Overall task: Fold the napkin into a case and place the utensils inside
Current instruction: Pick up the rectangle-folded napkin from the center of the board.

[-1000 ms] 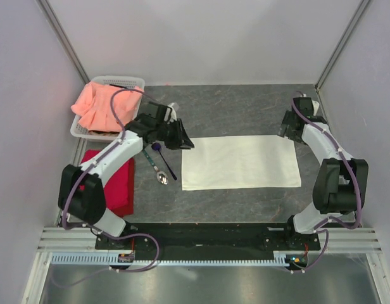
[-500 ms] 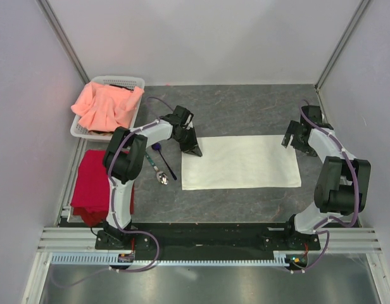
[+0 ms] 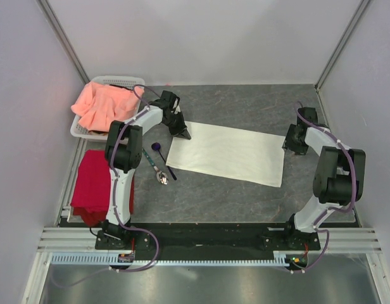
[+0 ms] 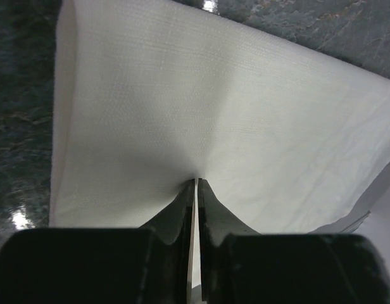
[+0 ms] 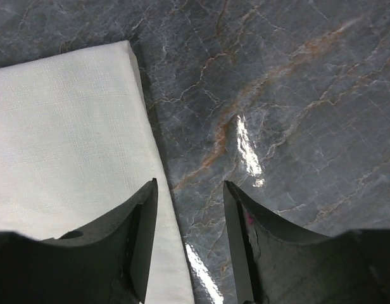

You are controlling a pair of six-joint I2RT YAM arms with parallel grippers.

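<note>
The napkin (image 3: 226,153) lies as a cream-white rectangle, skewed on the dark table. My left gripper (image 3: 180,130) is shut on its far left corner; in the left wrist view the cloth (image 4: 214,114) is pinched between the closed jaws (image 4: 196,185). My right gripper (image 3: 290,140) stands open at the napkin's right end. In the right wrist view its jaws (image 5: 190,185) straddle the cloth's edge (image 5: 68,126), the left finger over the cloth and the right over bare table. The utensils lie left of the napkin: a spoon (image 3: 160,174) and a purple round-headed piece (image 3: 157,147). No case is in view.
A white basket (image 3: 79,129) holding a salmon-pink cloth (image 3: 105,104) stands at the far left. A red cloth (image 3: 92,183) lies near the left arm's base. White walls close in the table on three sides.
My left gripper closed on the napkin's left corner and pulled it toward the far left, skewing the cloth. My right gripper's jaws narrowed at the right edge.
</note>
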